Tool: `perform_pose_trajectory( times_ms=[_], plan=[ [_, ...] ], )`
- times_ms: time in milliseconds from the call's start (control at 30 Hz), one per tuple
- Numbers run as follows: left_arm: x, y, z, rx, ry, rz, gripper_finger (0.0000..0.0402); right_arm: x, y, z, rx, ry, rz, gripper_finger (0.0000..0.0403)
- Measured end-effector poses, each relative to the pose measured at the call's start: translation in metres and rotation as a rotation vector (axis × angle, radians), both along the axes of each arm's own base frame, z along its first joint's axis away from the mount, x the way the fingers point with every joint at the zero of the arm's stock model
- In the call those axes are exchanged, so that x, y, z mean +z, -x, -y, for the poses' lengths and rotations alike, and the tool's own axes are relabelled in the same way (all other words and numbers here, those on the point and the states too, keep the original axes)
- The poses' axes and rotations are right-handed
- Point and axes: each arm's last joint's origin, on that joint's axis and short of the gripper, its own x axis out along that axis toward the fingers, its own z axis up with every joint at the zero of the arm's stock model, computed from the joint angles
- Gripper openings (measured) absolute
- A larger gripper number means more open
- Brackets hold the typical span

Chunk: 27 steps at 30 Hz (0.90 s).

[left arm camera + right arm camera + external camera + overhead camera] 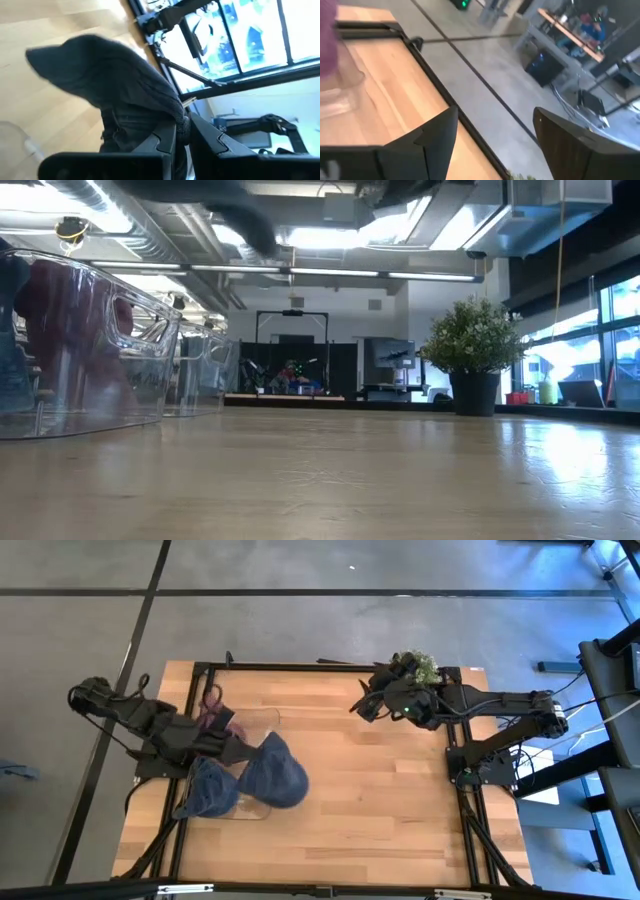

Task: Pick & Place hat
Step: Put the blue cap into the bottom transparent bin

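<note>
Two grippers: one at work on the left side of the table, one waiting near the far right corner.
Left gripper (182, 137): fingers clenched on a fold of the blue hat's fabric, seen close in the left wrist view.
Blue hat (272, 772): held up by the left gripper over the right edge of the near clear bin, hanging out over the wooden table; its brim points away from the gripper in the left wrist view.
Two clear bins: on the left part of the table, transparent walls; another blue piece of cloth (208, 790) lies in the near one and a purple-red item (213, 718) in the far one.
Right gripper (362, 703): fingers spread apart, holding nothing, above the far edge of the table, well apart from the hat.
Potted plant (474, 350): at the far right corner, just beside the right arm's wrist.
Wooden table (380, 810): bare boards across the middle and right.
</note>
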Motion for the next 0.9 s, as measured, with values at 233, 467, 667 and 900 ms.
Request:
perform_pose_trajectory(
  times_ms=[233, 467, 667, 900],
  plan=[
    [-0.004, 0.019, 0.023, 0.008, 0.034, -0.025, 0.0027, -0.001, 0.002, 0.015, -0.078, -0.041, 0.04, 0.0259],
    [-0.009, 0.041, 0.031, 0.055, 0.031, -0.05, 0.0027, 0.0, 0.001, 0.023, -0.09, -0.099, 0.106, 0.0259],
    [-0.022, 0.049, 0.034, 0.1, 0.053, -0.151, 0.0027, 0.0, 0.001, 0.024, -0.098, -0.112, 0.136, 0.0259],
    [-0.033, 0.046, 0.043, 0.145, 0.082, -0.228, 0.0027, 0.003, -0.001, 0.024, -0.095, -0.112, 0.171, 0.0259]
  ],
)
